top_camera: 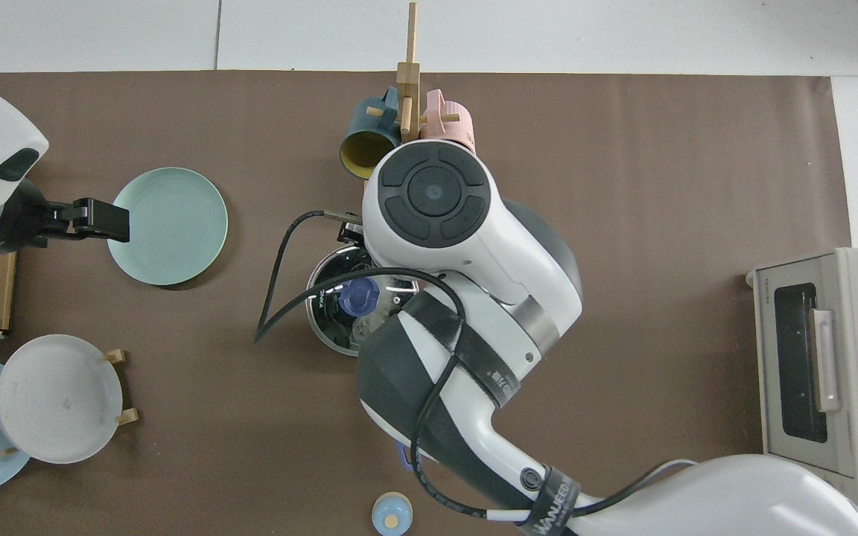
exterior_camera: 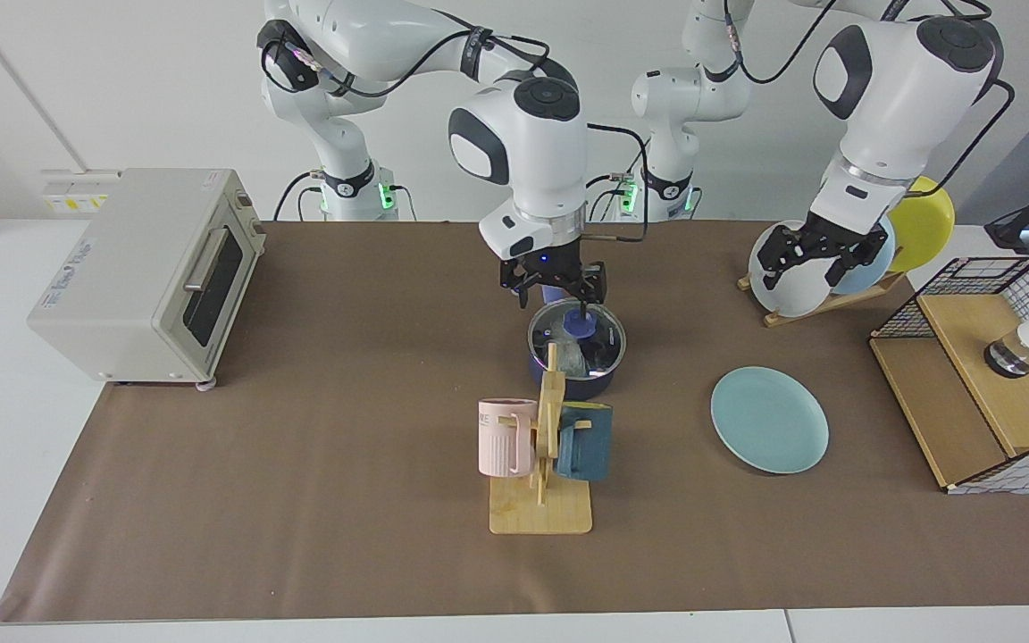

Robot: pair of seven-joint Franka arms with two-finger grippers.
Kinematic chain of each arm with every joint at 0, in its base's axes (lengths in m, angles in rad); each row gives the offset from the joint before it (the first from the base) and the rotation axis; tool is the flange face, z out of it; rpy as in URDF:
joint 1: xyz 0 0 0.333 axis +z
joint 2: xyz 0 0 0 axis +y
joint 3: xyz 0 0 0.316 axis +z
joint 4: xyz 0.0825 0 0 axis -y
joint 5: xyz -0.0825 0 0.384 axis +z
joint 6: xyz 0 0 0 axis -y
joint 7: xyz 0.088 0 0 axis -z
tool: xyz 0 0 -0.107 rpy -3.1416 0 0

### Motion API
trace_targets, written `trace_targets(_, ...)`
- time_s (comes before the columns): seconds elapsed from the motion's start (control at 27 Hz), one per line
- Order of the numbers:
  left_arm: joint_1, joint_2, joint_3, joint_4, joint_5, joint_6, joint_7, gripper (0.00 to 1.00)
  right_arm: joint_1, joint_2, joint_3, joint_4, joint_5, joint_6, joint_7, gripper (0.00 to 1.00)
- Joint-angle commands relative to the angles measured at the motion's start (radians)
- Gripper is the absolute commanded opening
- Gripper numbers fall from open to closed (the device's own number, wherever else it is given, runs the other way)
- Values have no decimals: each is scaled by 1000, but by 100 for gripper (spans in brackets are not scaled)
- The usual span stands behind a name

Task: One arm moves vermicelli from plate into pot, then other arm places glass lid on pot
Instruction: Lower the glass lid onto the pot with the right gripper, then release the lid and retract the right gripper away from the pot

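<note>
Top view: right arm hides half glass lid (top_camera: 339,298), pot (top_camera: 325,327).

Top view: right arm hides pot (top_camera: 328,327) far side, lower part of pink mug (top_camera: 440,104).

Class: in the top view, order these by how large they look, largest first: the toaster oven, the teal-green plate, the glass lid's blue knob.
1. toaster oven
2. teal-green plate
3. glass lid's blue knob

The gaps are clear, so camera distance should not alter this order.
</note>
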Motion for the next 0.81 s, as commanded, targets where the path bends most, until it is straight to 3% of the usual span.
trace_targets(0.0,-3,-15,1,-8,0,-5,-15,100,-55,-89,-52,-59,72,-48,-170,100)
trace_targets(0.33,-3,-15,1,-5,0,-5,-15,100,-35,-190,-375,-62,282,-128,-616,100)
trace_targets(0.56,-3,-17,-2,-5,0,-5,-15,100,-35,-202,-557,-60,290,-146,-958,100)
trace_targets(0.78,-3,-17,0,-5,0,-5,-15,100,-51,-202,-692,-60,290,-165,-1214,100)
